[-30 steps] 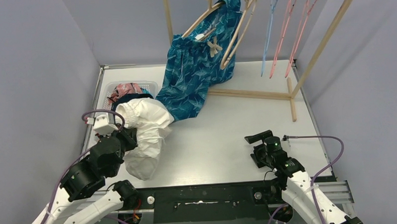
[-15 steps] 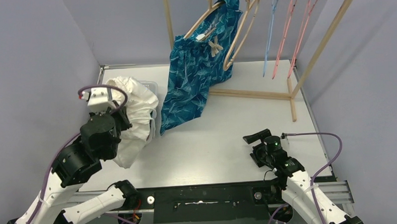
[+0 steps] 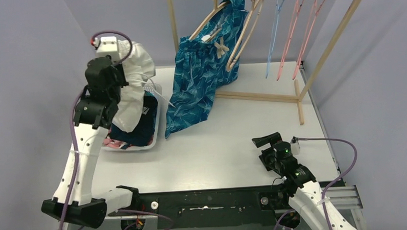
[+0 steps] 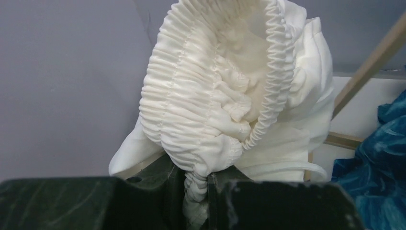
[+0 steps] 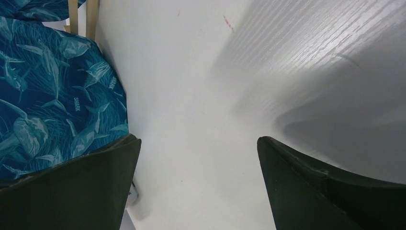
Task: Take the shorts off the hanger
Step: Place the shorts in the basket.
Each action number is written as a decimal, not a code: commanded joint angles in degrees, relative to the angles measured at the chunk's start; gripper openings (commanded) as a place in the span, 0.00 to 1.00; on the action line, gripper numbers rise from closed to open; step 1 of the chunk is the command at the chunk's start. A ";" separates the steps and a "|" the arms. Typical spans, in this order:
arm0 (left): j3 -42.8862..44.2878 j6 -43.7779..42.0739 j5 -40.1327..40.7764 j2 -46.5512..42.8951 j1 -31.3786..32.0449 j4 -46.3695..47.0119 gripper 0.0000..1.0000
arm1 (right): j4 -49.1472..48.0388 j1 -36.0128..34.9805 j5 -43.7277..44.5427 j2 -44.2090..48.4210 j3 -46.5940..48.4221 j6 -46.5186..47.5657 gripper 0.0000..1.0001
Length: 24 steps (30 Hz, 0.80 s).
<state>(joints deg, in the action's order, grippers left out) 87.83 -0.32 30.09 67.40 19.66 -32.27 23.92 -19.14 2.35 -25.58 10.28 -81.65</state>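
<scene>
- Near right: right gripper (image 5: 198, 184) low over the white table (image 3: 233, 144), jaws spread wide, nothing between them.
- In the right wrist view, a fold of blue patterned shorts (image 3: 198, 84) off to the left on the tabletop.
- Left side: left gripper (image 4: 196, 191) lifted high above the white basket (image 3: 136, 147), clamped tight on the gathered elastic waistband of the white shorts (image 4: 215, 96).
- White shorts clear of any hanger, dangling from that grip over the basket's far end, drawstring hanging loose.
- In the basket: navy shorts (image 3: 138, 127) on top, a pink floral pair (image 3: 113, 142) peeking out at the near left corner.
- Just beside the basket's right wall: lower hem of the blue patterned shorts, down at the table.
- Farther back: blue patterned shorts draped on a wooden hanger (image 3: 206, 20) on the wooden rack (image 3: 332, 44).
- Farthest right on the rail: a light blue hanger (image 3: 275, 36) and pink hangers (image 3: 290, 35).
</scene>
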 commanded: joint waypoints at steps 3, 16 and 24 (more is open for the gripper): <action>-3.88 6.10 -37.39 4.45 -23.70 8.73 0.00 | 1.81 0.24 2.39 1.01 0.38 0.46 0.99; -29.99 16.57 -49.20 20.56 -28.44 11.81 0.00 | 2.47 0.36 2.96 0.40 -0.28 -0.43 0.99; -15.35 14.60 -50.17 8.19 -27.69 5.14 0.00 | 2.71 0.32 3.04 -0.08 -0.76 -1.08 0.99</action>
<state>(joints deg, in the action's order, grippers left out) 62.08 14.83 -15.84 84.90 -8.91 -23.64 27.46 -19.14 3.42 -25.26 9.21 -82.11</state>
